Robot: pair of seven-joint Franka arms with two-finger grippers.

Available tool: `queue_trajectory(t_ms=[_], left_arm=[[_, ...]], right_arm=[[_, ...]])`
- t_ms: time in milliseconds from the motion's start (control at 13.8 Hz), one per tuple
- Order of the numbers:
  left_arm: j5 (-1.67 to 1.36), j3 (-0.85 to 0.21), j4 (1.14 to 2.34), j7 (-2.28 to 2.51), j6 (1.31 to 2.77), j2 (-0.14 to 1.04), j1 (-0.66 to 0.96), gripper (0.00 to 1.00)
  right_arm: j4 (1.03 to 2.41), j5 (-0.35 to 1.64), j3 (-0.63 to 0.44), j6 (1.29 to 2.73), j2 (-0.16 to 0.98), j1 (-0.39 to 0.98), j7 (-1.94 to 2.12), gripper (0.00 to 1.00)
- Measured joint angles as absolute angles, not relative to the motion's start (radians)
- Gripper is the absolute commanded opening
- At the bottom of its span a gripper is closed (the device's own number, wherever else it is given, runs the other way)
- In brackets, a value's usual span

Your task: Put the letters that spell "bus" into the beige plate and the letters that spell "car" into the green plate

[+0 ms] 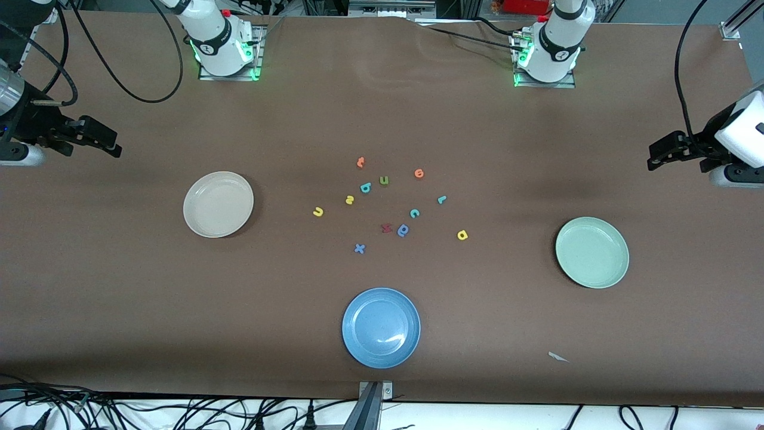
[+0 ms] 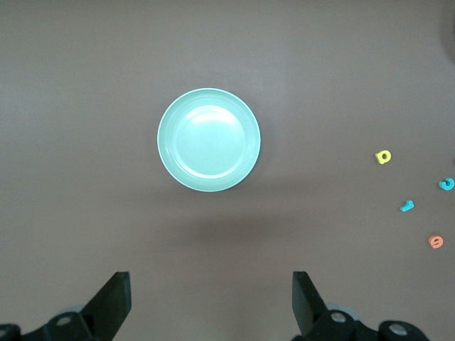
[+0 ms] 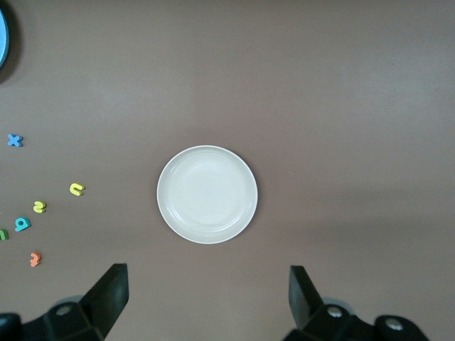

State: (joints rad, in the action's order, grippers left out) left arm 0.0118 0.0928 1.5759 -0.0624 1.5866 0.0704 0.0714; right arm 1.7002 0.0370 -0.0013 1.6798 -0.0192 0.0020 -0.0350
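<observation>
Brown table. Beige plate toward right arm's end, green plate toward left arm's end, both empty. Blue plate by camera-side edge. Left gripper wide, over green plate; right gripper wide, over beige plate. Letters scattered mid-table between plates: teal b, yellow u, yellow s, teal c, yellow a, teal r.

table cover: we see matt brown cloth-like sheet, faint creases
round cream-beige plate: smooth, low sheen, plastic look
round pale mint-green plate: smooth, soft gloss
round blue plate: glossiest, bright glare streak
small coloured letters, e.g. yellow "u": matt, foam-like
black gripper fingers: matt plastic look
</observation>
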Motion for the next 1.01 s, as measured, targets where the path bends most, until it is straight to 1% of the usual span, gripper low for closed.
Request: queue_trajectory(t_ms=[435,1014], left_arm=[[0.012,0.095,1.576,-0.150,1.586,0.070,0.019,1.00],[0.012,0.078,1.576,-0.153,1.586,0.070,0.024,1.00]], right_arm=[[1.700,0.036,-0.002,1.680,-0.019,0.001,-0.036,1.00],[1.700,0.036,-0.002,1.679,-0.019,0.001,-0.036,1.00]])
